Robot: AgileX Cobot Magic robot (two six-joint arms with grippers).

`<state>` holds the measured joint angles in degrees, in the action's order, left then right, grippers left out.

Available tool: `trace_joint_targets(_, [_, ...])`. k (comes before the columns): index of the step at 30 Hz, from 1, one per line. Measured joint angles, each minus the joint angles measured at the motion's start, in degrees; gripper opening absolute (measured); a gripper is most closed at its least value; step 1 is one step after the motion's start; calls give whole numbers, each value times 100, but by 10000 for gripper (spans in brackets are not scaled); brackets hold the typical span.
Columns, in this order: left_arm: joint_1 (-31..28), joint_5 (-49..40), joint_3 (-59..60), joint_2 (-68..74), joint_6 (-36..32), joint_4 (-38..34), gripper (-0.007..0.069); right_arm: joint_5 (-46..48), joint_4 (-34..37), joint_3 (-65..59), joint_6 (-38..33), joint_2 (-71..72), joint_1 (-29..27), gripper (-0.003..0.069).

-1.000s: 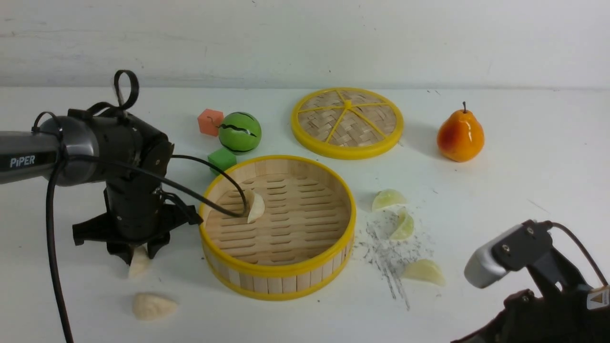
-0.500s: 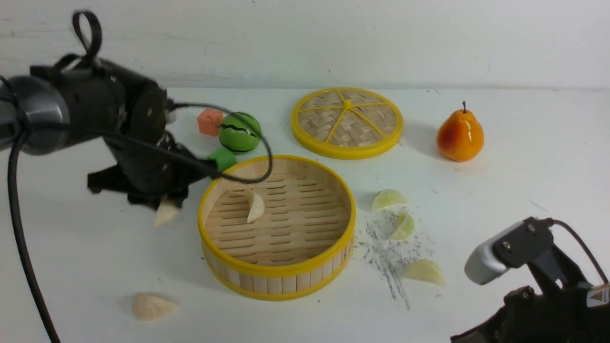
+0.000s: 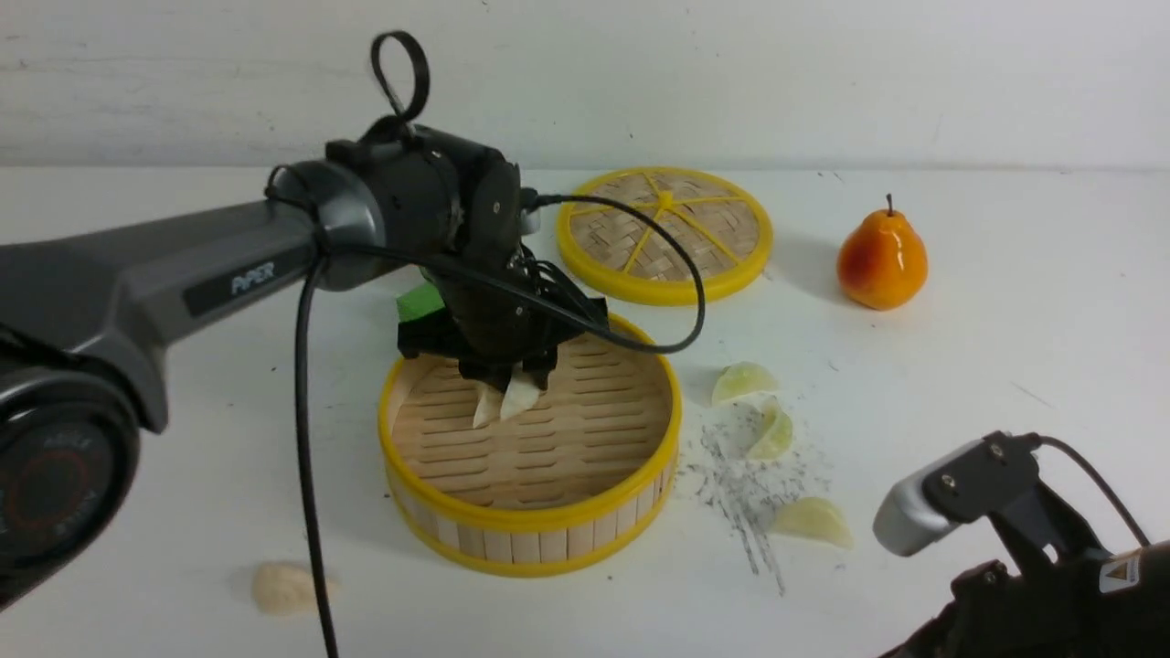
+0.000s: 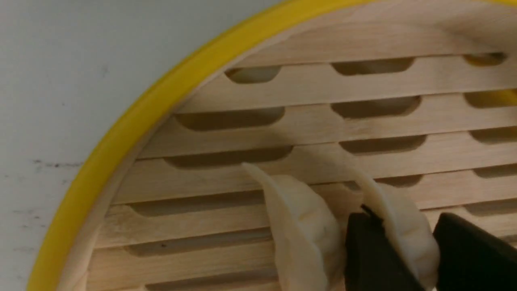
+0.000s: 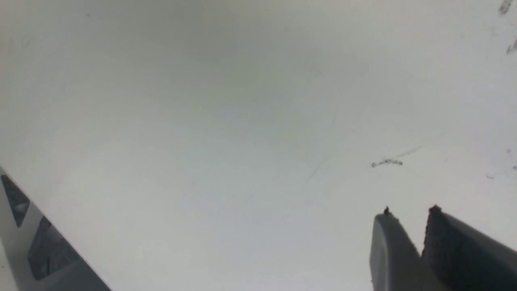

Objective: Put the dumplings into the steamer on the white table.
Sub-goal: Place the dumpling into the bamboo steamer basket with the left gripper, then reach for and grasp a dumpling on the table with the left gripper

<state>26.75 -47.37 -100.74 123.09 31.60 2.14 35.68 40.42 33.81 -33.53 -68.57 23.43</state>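
The steamer [image 3: 548, 523] stands mid-table on the white table [image 3: 1005, 347]. My left gripper [image 3: 512, 382] hangs just over its slatted floor, shut on a cream dumpling [image 3: 524, 396]. In the left wrist view the fingers [image 4: 363, 250] pinch that dumpling [image 4: 398, 216], inside the yellow rim [image 4: 121, 133]. A second cream dumpling [image 3: 482, 408] stands on the floor beside it [image 4: 299, 230]. A third cream dumpling [image 3: 283, 587] lies at the front left. Three green dumplings [image 3: 742, 379] [image 3: 775, 431] [image 3: 812, 521] lie right of the basket. My right gripper [image 5: 410, 212] is part open and empty above bare table.
The woven lid [image 3: 665, 233] lies behind the basket and an orange pear [image 3: 882, 260] stands at the far right. A green cube [image 3: 416, 302] peeks out behind my left arm. Dark scratch marks [image 3: 740, 484] lie among the green dumplings. My right arm [image 3: 1005, 557] fills the front right corner.
My left gripper has lifted a cream dumpling off the table left of the basket and carried it right, over the basket floor. My right arm has shifted slightly.
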Motion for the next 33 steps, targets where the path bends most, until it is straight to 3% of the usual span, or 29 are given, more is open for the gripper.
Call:
trace_joint_targets(6, [0, -14, -50, 48, 117, 3, 196, 6, 25, 0, 0, 0, 0, 135])
trace_joint_targets(14, [0, 136, -50, 48, 346, 3, 310, 18, 26, 0, 0, 0, 0, 141])
trace_joint_targets(20, [0, 95, -50, -82, 428, -2, 326, 52, 26, 0, 0, 0, 0, 147])
trace_joint_targets(29, [0, -211, 451, -1793, -508, 323, 326, 87, 16, 0, 0, 0, 0, 153])
trace_joint_targets(33, [0, 14, 1642, -3017, -258, 435, 326, 87, 8, 0, 0, 0, 0, 158])
